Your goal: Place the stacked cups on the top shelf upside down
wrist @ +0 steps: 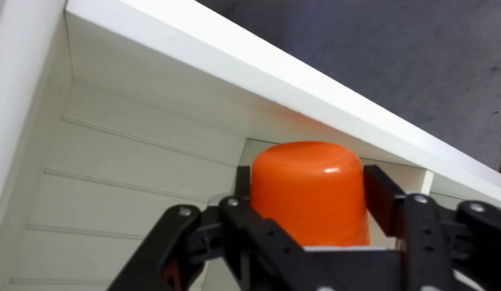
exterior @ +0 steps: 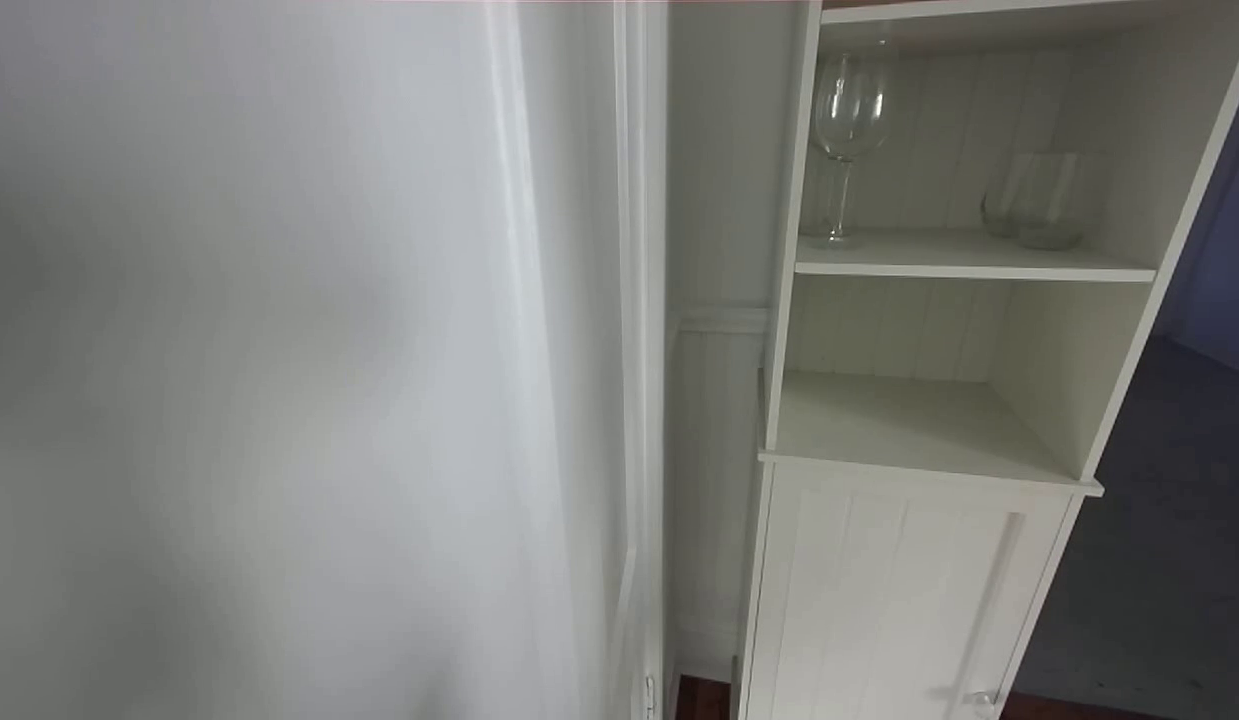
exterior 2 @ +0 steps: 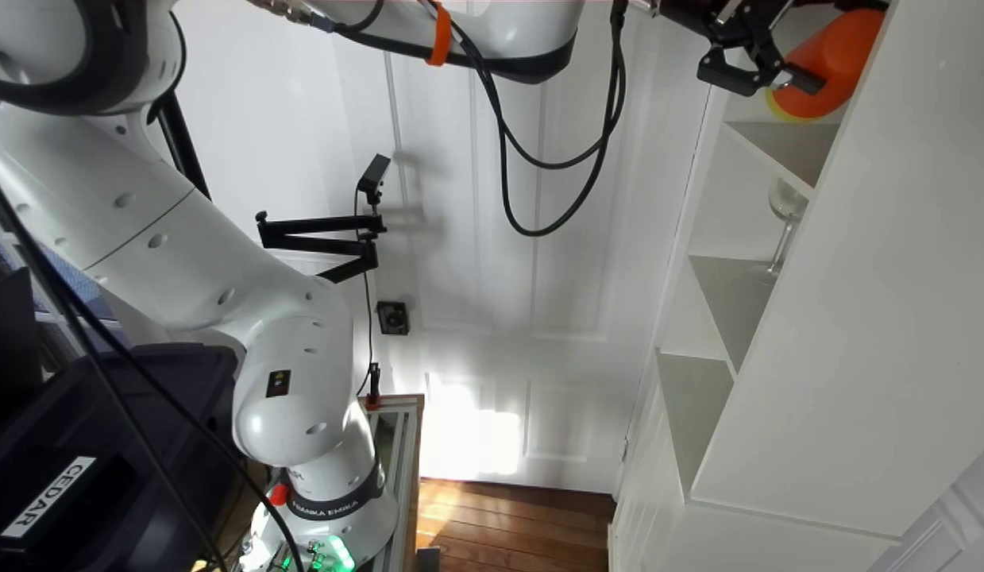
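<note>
The stacked cups show as an orange cup (exterior 2: 837,63) with a yellow rim at its lower edge, high at the cabinet in an exterior view. They are tilted, base up, just over the top shelf (exterior 2: 793,147); I cannot tell whether the rim touches it. In the wrist view the orange cup (wrist: 311,214) sits between the black fingers of my gripper (wrist: 307,184), one against each side. Its closed base points up in the picture and its open end is hidden behind the gripper. The cups are out of view in an exterior view that shows the shelf's front edge (exterior: 979,10).
The white cabinet side panel (wrist: 250,68) runs close along the cups. On the shelf below (exterior: 979,270) stand a wine glass (exterior: 849,120) and clear tumblers (exterior: 1044,205). A white door (exterior 2: 492,302) is behind the arm, and cables (exterior 2: 531,230) hang from it.
</note>
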You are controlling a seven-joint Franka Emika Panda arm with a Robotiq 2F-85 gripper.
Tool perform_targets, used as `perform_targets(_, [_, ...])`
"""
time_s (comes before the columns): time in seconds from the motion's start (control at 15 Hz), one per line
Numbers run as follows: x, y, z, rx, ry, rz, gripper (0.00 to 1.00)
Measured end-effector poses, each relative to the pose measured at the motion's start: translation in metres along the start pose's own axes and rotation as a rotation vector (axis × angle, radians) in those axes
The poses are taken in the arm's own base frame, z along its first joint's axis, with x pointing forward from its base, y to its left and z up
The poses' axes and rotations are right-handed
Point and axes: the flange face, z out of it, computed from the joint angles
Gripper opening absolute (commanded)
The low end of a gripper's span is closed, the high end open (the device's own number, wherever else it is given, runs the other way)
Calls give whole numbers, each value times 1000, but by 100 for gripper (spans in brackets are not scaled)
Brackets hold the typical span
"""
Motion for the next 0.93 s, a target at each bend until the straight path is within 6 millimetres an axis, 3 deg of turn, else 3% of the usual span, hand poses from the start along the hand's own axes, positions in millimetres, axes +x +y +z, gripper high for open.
perform_targets(0.4, [7,-2,3,6,4,-43,44])
perform_targets(0.93, [25,-3,3,-65,-46,-235,44])
